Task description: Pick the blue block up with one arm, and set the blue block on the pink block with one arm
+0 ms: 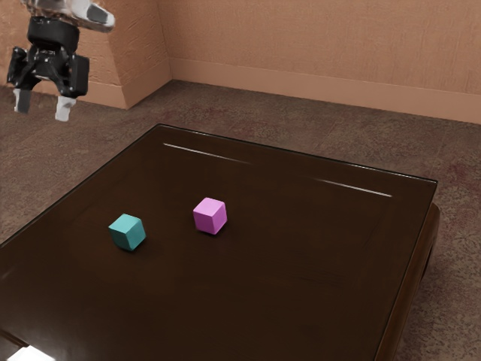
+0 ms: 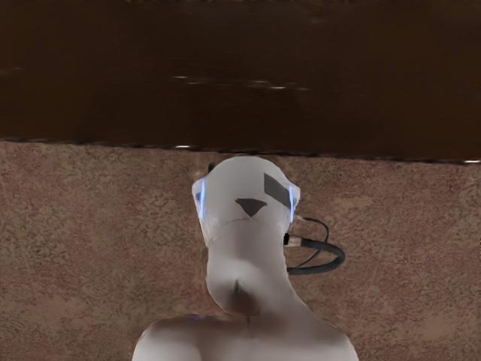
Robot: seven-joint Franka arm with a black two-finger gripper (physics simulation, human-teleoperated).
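Blue block (image 1: pixel 127 232) rests on the dark table (image 1: pixel 301 256), in the half toward the exterior view's left. Reading from that side, the gripper (image 1: pixel 43 105) hangs high in the upper left corner, out beyond the table's edge and above the carpet (image 1: pixel 90 128), its two fingers spread with nothing between them. The block lies well below it and off toward the exterior view's right, so the coming move looks to be a reach out over the tabletop followed by a long descent. As a cube it has no long axis, but it sits askew to the table's edges, which may call for a wrist turn. Further right stands the pink block (image 1: pixel 210 216), near but not touching.
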